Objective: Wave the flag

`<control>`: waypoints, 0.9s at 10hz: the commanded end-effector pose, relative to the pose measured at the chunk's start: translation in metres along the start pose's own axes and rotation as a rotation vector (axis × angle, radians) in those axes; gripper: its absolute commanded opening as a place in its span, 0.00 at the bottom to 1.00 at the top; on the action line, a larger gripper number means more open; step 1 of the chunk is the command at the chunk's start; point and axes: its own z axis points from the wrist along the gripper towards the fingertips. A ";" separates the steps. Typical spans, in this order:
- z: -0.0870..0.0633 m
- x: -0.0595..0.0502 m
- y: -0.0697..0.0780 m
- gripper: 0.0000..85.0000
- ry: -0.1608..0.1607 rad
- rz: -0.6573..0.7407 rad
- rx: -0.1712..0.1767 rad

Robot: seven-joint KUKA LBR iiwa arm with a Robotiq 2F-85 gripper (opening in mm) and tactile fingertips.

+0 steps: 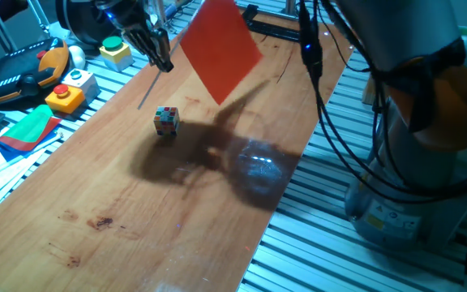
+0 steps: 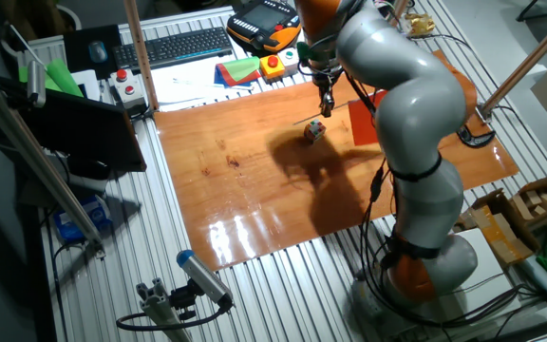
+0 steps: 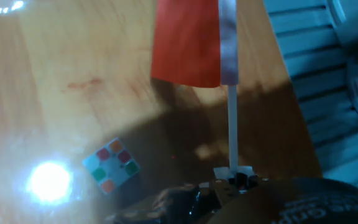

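Note:
The flag is a plain red sheet on a thin white stick, held tilted in the air above the wooden board. My gripper is shut on the stick partway along it, over the board's far left part. In the hand view the stick rises from between my fingertips up to the red sheet. From the other fixed view, my gripper hangs over the board with the flag partly hidden behind the arm.
A small multicoloured cube lies on the board just below my gripper. Left of the board lie a red-and-green cloth, button boxes and an orange-black pendant. A keyboard sits beyond. The robot base stands at the right.

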 end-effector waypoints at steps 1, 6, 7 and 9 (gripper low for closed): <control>0.000 0.000 -0.001 0.01 -0.032 -0.164 -0.067; -0.001 0.000 -0.003 0.01 -0.059 -0.462 -0.167; -0.002 -0.001 -0.006 0.01 -0.088 -0.573 -0.180; -0.003 -0.001 -0.009 0.01 -0.124 -0.829 -0.204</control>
